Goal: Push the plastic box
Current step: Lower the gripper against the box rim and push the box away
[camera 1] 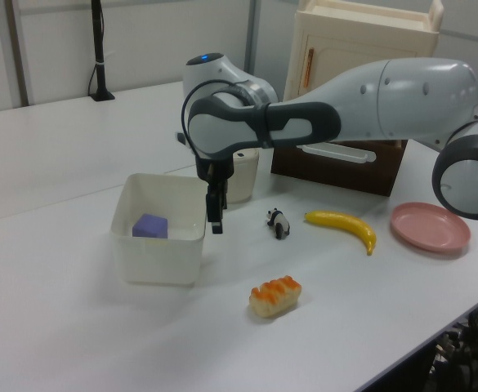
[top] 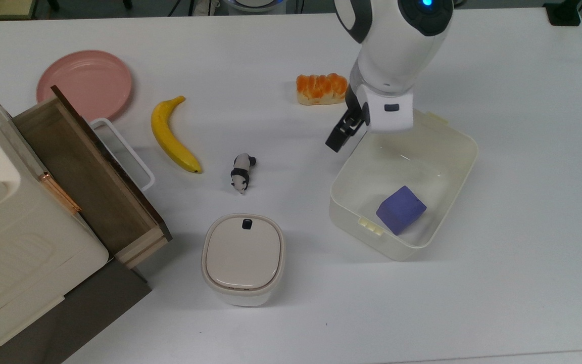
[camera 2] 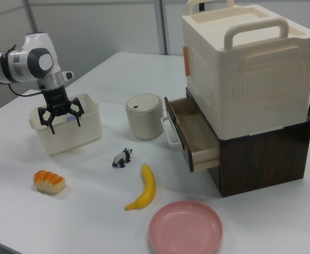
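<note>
Top view showed my gripper (top: pixel 338 140) hanging just beside the big cream-white see-through plastic box (top: pixel 465 151), at the corner nearest the orange-topped bread roll (top: pixel 321 89). The box sat on the white table (top: pixel 523 278), toward the top view's right. A small purple block (top: pixel 400 209) lay inside it, near the wall with the little clip tab.

In the right view my two fingers were spread apart. They held nothing. They pointed down, next to the box's rim. I could not tell if they touched the wall or were just a tiny bit away from it.

I think the push had not really started. The box looked flat and steady on the table, and nothing seemed bumped or tipped. So the getting-close part looked about done. The pushing part was all left to do. I would need to go low enough to meet the side wall, not slide over the rim. Then I would press so the box slid away across the table. The open side of the table, toward the top view's right, had lots of room for that.
</note>
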